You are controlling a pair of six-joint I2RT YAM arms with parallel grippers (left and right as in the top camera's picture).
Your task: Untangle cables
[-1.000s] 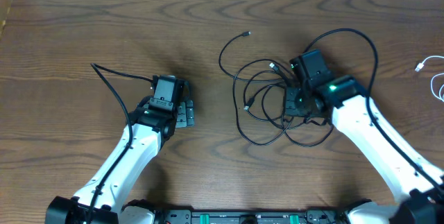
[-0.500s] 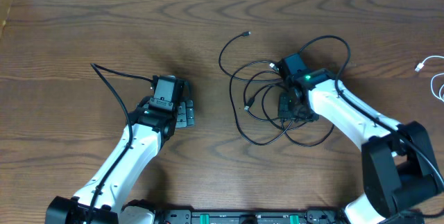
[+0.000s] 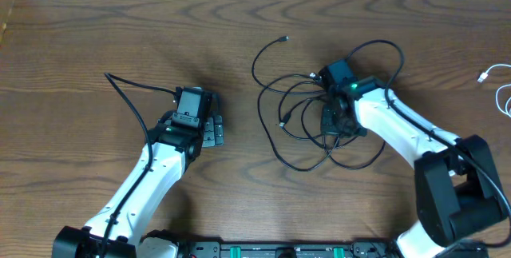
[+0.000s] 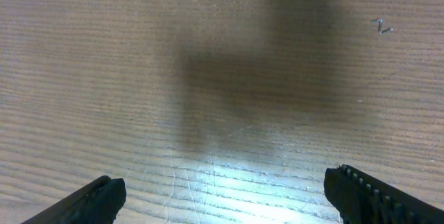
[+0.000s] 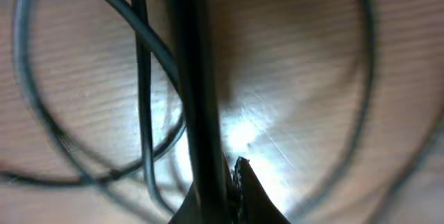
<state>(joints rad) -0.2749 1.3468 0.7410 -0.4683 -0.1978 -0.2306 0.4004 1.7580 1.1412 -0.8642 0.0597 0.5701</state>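
The right gripper (image 5: 223,200) pinched a black cable (image 5: 198,78) in the tangle of black cables (image 3: 295,126) right of centre on the table (image 3: 96,26). The left gripper (image 4: 222,200), fingers spread, hovered well apart. 1 white cable (image 3: 501,90) lay at the right edge.

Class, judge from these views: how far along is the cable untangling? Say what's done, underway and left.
Done: the white cable lies apart at the right edge. Underway: the right gripper looks pinched on a strand of the black cables. Left: those loops are tangled; the left gripper hangs open.
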